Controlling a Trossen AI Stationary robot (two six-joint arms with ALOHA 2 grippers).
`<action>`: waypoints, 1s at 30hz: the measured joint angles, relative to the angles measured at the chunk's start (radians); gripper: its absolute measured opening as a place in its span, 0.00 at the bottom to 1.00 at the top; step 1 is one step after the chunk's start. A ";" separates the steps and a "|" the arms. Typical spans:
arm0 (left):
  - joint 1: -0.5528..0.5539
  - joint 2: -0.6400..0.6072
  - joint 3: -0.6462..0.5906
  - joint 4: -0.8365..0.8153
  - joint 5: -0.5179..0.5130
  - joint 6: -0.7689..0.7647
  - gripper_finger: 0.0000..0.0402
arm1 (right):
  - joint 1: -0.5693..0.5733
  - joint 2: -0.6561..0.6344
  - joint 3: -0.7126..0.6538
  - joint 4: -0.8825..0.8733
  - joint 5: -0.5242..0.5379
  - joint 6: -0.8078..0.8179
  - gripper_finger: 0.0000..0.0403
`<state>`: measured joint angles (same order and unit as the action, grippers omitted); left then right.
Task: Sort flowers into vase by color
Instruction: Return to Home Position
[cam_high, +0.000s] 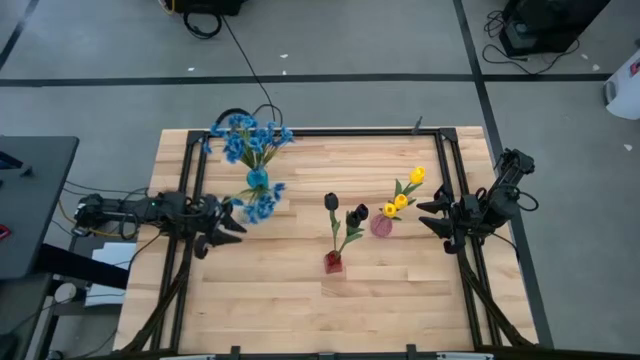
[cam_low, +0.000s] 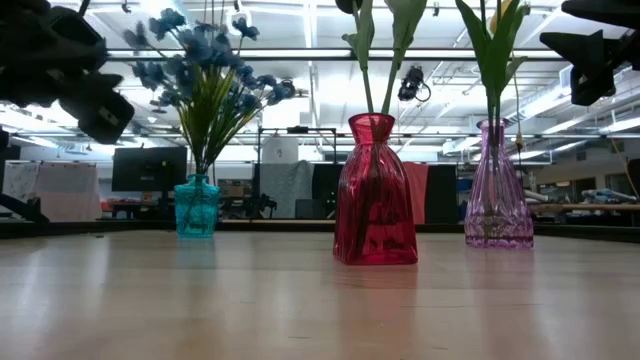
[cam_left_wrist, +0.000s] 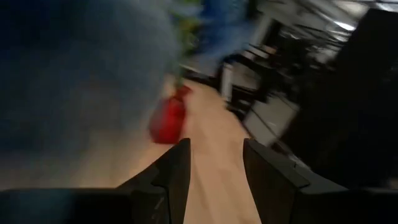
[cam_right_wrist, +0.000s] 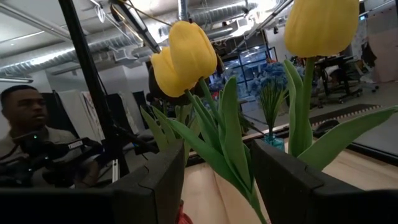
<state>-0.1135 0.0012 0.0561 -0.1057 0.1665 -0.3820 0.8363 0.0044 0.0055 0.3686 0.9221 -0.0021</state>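
High view is showing all three bunches standing in vases. The blue flowers (cam_high: 250, 145) are sitting in the blue vase (cam_high: 257, 180) on the left, the black tulips (cam_high: 345, 212) are rising from the red vase (cam_high: 333, 262) in the middle, and the yellow tulips (cam_high: 405, 192) are leaning out of the pink vase (cam_high: 381, 225) on the right. No loose stem is lying on the table (cam_high: 300, 310), so the sorting is looking finished, and I'm judging that only the arms' pull-back is left. The left gripper (cam_high: 232, 220) is hovering with fingers apart and nothing between them, just beside a low spray of blue blossoms. The right gripper (cam_high: 430, 217) is hanging spread and empty too, close to the yellow heads. Room is looking tight at those blooms, but both arms are getting open space outward, over the black frame rails (cam_high: 190, 170) at the table's sides, and bare wood is lying wide around the red vase.
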 joint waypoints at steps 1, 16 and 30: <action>0.000 0.005 0.002 -0.001 0.035 -0.011 0.38 | 0.000 0.000 0.000 -0.001 0.000 0.000 0.49; 0.000 0.007 0.001 0.130 0.348 -0.259 0.38 | 0.000 0.000 0.000 0.003 0.000 0.000 0.49; 0.000 0.007 0.001 0.164 0.323 -0.223 0.38 | 0.000 0.000 0.000 0.003 0.000 0.000 0.49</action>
<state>-0.1135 0.0086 0.0574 0.0580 0.4894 -0.6047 0.8362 0.0048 0.0058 0.3719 0.9222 -0.0021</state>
